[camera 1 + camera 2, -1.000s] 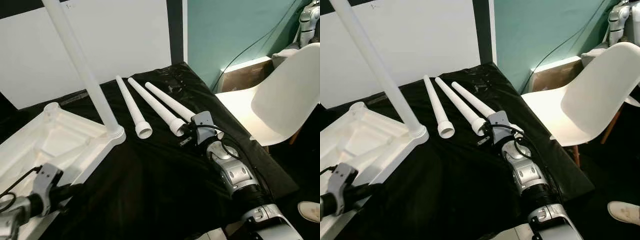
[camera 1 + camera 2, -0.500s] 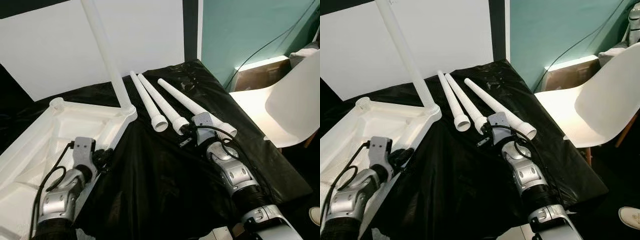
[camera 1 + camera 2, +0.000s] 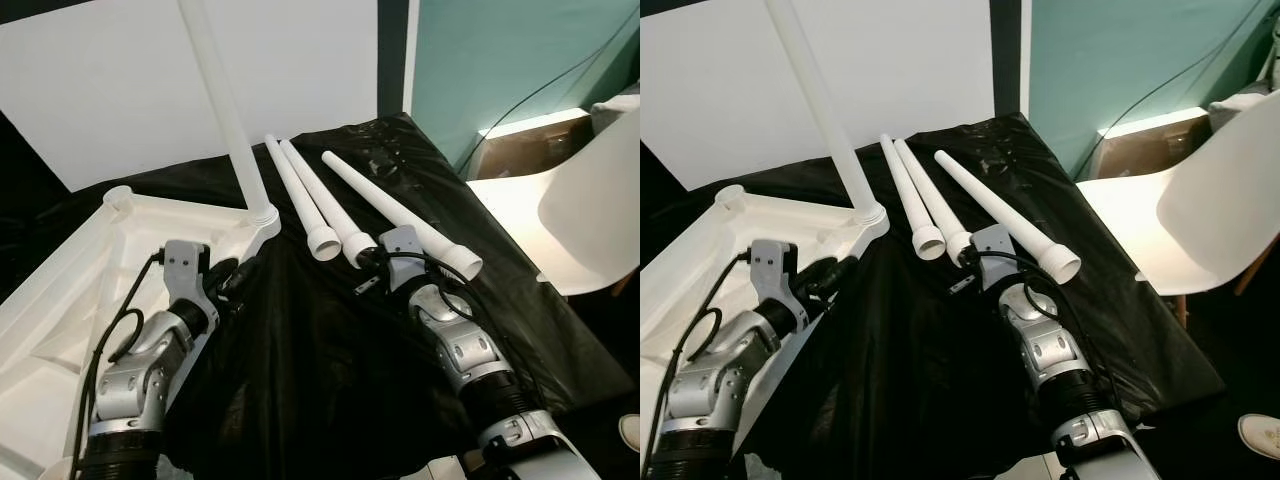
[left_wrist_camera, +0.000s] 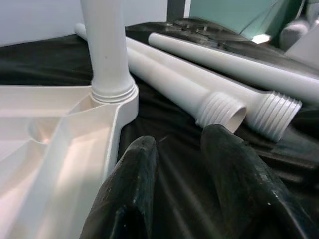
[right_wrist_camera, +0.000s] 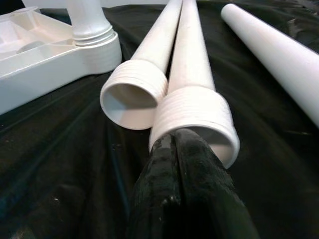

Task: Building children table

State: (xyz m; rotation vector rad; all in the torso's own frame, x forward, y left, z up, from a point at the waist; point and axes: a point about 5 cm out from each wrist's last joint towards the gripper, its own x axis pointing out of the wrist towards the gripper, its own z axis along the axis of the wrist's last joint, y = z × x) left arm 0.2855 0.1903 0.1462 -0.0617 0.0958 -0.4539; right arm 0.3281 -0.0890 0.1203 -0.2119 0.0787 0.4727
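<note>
Three loose legs (image 3: 345,225) beside upturned tabletop (image 3: 60,290); left gripper (image 4: 182,149) parted, empty; right gripper (image 5: 182,149) closed, empty.

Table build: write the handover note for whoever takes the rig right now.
Left gripper: open, empty, at the corner of the upturned tabletop.
Right gripper: shut, tips at the threaded mouth of the middle loose leg.
Done: one leg stands in a tabletop corner socket.
Left: three loose legs lie on the black cloth, including the far-right leg; none is lifted.

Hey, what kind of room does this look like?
Probably an indoor workspace set up for assembly: a black sheet covers the surface, a white chair stands beside it, and a cable runs down the teal wall.
</note>
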